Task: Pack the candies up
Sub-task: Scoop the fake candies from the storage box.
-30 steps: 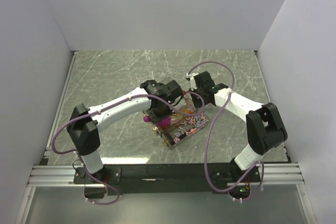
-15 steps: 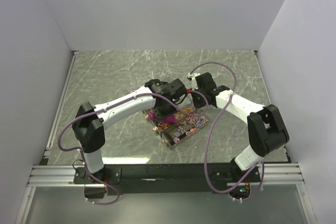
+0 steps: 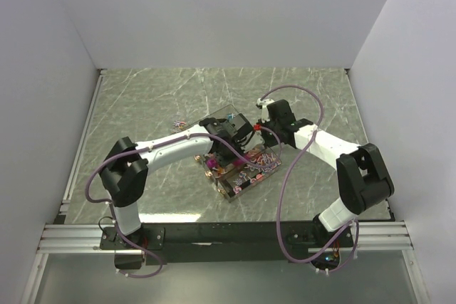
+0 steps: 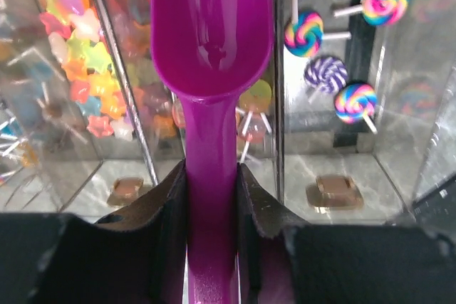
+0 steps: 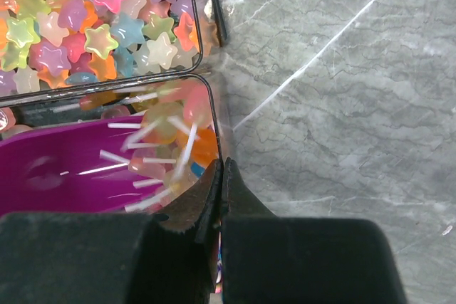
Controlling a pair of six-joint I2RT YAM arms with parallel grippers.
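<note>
My left gripper [image 4: 211,201] is clamped on the handle of the magenta plastic scoop [image 4: 211,26], one finger pressed against each side of it. The scoop's bowl points away from me into the clear plastic compartment box [image 3: 236,189]. That box sits around the middle of the grey marbled tabletop [image 3: 142,97], a little nearer its near edge than its far one. The candies are in the box, sorted by kind. In my left wrist view, small star-shaped candies [image 4: 75,55] in pink, yellow, orange and blue fill the compartment to the left of the scoop. Swirled lollipops [image 4: 305,35] on white sticks lie in the compartment to its right, and a few more lollipops show beneath the scoop's neck in the middle compartment. My right gripper [image 5: 222,176] is closed, its two fingers pressed flat together. Its tips sit right at the box's thin outer wall, on the side facing the tabletop's right edge. I cannot tell whether that wall is pinched between them. From that wrist I see the scoop's bowl lying inside the compartment nearest my fingers, with pale lollipops bunched at its mouth against the wall, and the stars in the compartment beyond. A few coloured bits lie loose on the tabletop to the left of the box, toward the far edge, too small for me to make out.
</note>
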